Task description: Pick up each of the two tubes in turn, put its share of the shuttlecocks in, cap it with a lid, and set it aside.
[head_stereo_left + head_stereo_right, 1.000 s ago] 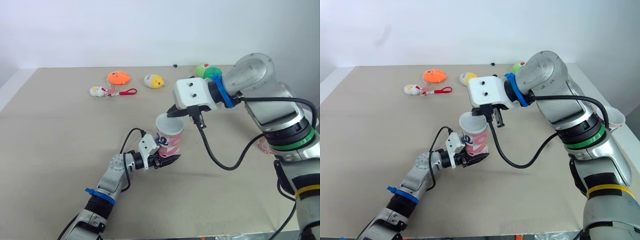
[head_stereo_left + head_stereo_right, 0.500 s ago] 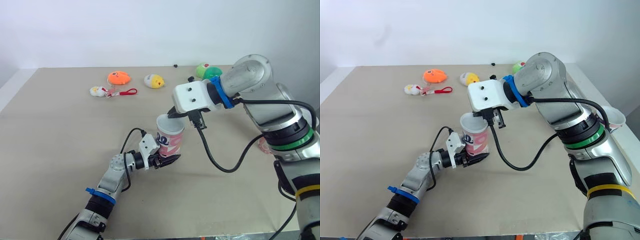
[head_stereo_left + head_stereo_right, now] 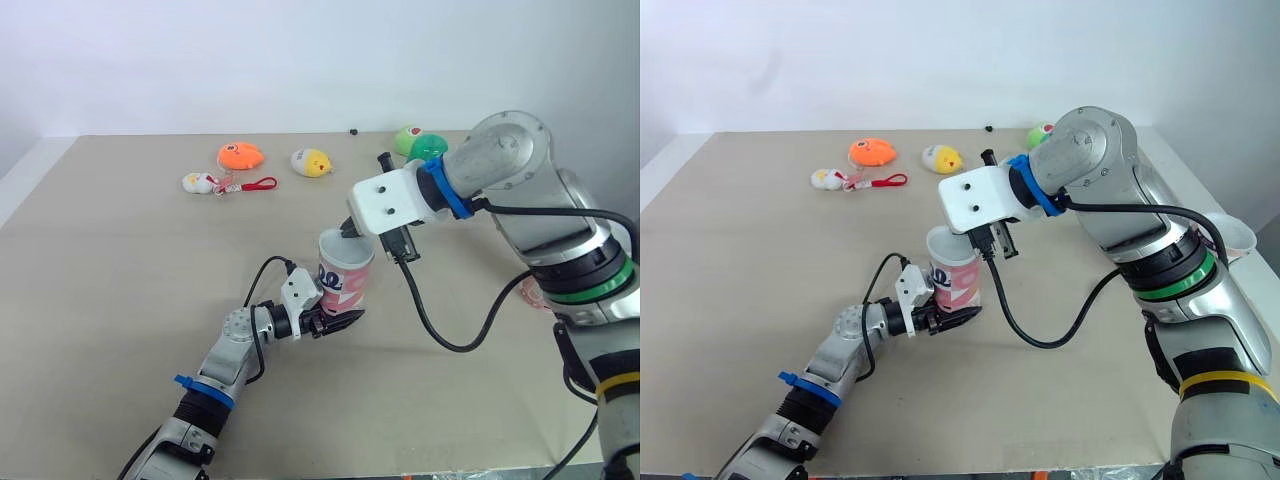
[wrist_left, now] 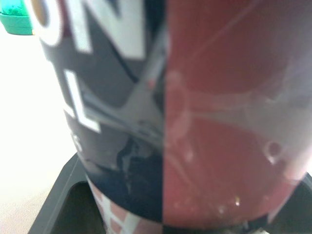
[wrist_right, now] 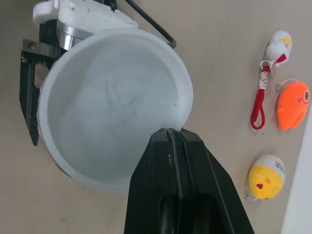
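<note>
A short white-rimmed tube [image 3: 345, 287] with a pink, white and dark label stands upright on the tan table [image 3: 110, 270]. My left gripper [image 3: 338, 322] grips its lower part, and the label [image 4: 195, 122] sits right up against that wrist's camera. My right gripper [image 3: 350, 231] is shut, its fingertips [image 5: 171, 135] at the far edge of the tube's rim [image 5: 186, 87]. From above, the inside of the tube [image 5: 112, 109] looks pale and bare. I cannot tell if the right fingers touch the rim.
At the back of the table lie an orange toy [image 3: 240, 157], a yellow and white toy [image 3: 311, 162], a small white toy on a red strap [image 3: 197, 182] and a green toy [image 3: 418, 143]. A pinkish round thing [image 3: 527, 291] sits behind my right forearm.
The right gripper has come down a little and nearer over the tube's rim. The tube, held by the left gripper, has stayed where it was.
</note>
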`<state>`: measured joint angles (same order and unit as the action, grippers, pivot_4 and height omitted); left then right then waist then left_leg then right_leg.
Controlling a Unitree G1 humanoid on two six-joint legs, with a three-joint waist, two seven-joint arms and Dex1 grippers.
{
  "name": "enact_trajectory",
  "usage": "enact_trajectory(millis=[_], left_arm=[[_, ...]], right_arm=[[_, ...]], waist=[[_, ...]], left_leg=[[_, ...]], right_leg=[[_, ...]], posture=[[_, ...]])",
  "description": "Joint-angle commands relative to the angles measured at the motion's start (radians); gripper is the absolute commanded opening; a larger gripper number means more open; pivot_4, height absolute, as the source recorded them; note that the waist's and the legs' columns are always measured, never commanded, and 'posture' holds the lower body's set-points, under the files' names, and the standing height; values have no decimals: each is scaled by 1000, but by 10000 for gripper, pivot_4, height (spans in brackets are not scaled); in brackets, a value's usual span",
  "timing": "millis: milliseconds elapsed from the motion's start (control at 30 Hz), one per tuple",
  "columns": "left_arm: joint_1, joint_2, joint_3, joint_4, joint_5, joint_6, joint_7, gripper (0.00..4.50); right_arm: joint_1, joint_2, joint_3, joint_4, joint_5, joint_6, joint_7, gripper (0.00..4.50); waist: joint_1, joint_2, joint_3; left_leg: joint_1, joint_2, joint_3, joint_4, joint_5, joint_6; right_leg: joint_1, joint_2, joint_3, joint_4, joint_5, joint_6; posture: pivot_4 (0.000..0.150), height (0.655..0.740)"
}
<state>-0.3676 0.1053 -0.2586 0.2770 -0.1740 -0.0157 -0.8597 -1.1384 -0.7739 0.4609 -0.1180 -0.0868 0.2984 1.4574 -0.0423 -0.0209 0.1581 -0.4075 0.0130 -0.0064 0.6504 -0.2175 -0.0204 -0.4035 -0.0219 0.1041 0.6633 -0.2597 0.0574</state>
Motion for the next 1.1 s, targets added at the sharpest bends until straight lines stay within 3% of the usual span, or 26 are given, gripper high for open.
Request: enact_trajectory(millis=[33, 700, 1000, 1100], left_arm=[[35, 13, 2, 64, 10, 39, 14, 29941], [37, 13, 1, 61, 8, 46, 12, 29941], [36, 10, 0, 63, 7, 49, 14, 29941], [36, 10, 1, 63, 6, 50, 14, 29941]], right_arm=[[19, -29, 17, -6, -44, -8, 24, 233], [20, -33, 20, 4, -144, -65, 0, 233], [46, -4, -3, -40, -74, -8, 23, 233], [50, 4, -10, -36, -59, -1, 21, 8537]], waist=[[0, 0, 0], [0, 0, 0], [0, -1, 0], [0, -1, 0]], left_leg=[[0, 0, 0, 0, 0, 0], [1, 0, -1, 0, 0, 0], [1, 0, -3, 0, 0, 0], [1, 0, -3, 0, 0, 0]], right_leg=[[0, 0, 0, 0, 0, 0], [0, -1, -3, -1, 0, 0], [0, -1, -3, -1, 0, 0], [0, -1, -3, -1, 0, 0]], posture=[[1500, 7400], [1500, 7400], [1500, 7400], [1500, 7400]])
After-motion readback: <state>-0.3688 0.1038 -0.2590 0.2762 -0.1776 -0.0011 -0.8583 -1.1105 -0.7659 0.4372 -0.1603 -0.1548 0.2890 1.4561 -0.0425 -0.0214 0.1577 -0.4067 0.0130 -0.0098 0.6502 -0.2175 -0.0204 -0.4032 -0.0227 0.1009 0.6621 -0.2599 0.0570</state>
